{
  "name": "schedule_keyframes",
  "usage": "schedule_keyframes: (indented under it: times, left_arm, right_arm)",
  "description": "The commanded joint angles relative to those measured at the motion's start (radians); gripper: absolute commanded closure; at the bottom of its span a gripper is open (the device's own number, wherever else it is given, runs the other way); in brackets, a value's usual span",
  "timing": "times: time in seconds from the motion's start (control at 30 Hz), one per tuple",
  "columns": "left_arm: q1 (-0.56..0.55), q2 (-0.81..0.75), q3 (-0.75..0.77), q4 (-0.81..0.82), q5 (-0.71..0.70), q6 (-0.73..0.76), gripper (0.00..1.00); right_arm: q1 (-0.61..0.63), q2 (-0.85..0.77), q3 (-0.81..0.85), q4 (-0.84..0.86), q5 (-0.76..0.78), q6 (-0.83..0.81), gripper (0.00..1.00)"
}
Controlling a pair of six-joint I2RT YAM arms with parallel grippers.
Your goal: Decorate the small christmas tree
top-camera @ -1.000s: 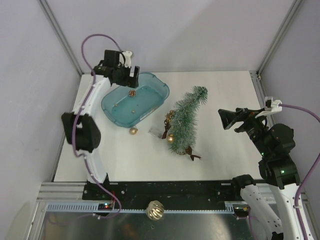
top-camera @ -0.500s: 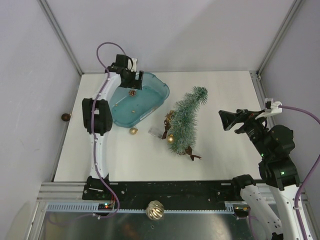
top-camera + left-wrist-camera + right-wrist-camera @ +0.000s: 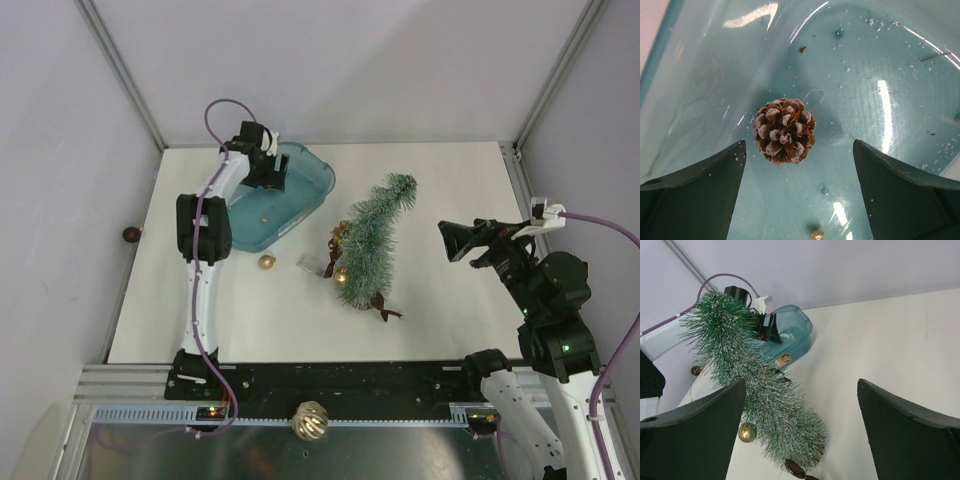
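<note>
The small christmas tree (image 3: pixel 370 243) lies on its side mid-table, tip pointing to the far right; it also shows in the right wrist view (image 3: pixel 757 390). A gold bauble (image 3: pixel 341 277) and a brown star ornament (image 3: pixel 383 308) sit at its lower end. My left gripper (image 3: pixel 271 173) is open inside the teal tub (image 3: pixel 300 200). In the left wrist view its gripper (image 3: pixel 799 150) is just above a frosted pine cone (image 3: pixel 784 131) with a wire hook, fingers either side and apart from it. My right gripper (image 3: pixel 455 240) is open and empty, right of the tree, as its own view (image 3: pixel 801 385) shows.
A loose gold bauble (image 3: pixel 267 262) lies on the table by the tub's near edge. A small gold bit (image 3: pixel 816 234) lies in the tub. A dark bauble (image 3: pixel 131 234) sits off the table's left edge. A large gold bauble (image 3: pixel 310 420) rests on the front rail.
My left arm has reached down, bringing its gripper from high above the tub to over the pine cone inside. The right arm has not moved.
</note>
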Motion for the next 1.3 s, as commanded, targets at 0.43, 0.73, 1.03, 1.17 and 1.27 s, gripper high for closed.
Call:
schedule_keyframes:
  times: [0.43, 0.73, 1.03, 1.17, 1.27]
  left_arm:
    - [-0.005, 0.005, 0.075, 0.029, 0.042, 0.04, 0.47]
    - [-0.014, -0.057, 0.032, 0.031, 0.123, 0.085, 0.75]
    - [-0.047, -0.44, -0.196, 0.029, 0.305, 0.126, 0.82]
    - [-0.08, -0.678, -0.336, 0.028, 0.363, 0.167, 0.81]
    - [-0.123, -0.881, -0.426, 0.026, 0.38, 0.234, 0.8]
  right_arm:
    - [0.005, -0.001, -0.004, 0.007, 0.009, -0.002, 0.03]
    - [0.005, 0.001, -0.005, 0.01, 0.006, 0.001, 0.03]
    - [0.005, -0.002, -0.003, 0.032, -0.001, 0.001, 0.02]
    - [0.005, -0.001, -0.004, 0.05, -0.021, 0.011, 0.02]
    - [0.005, -0.008, -0.003, 0.071, -0.034, 0.019, 0.02]
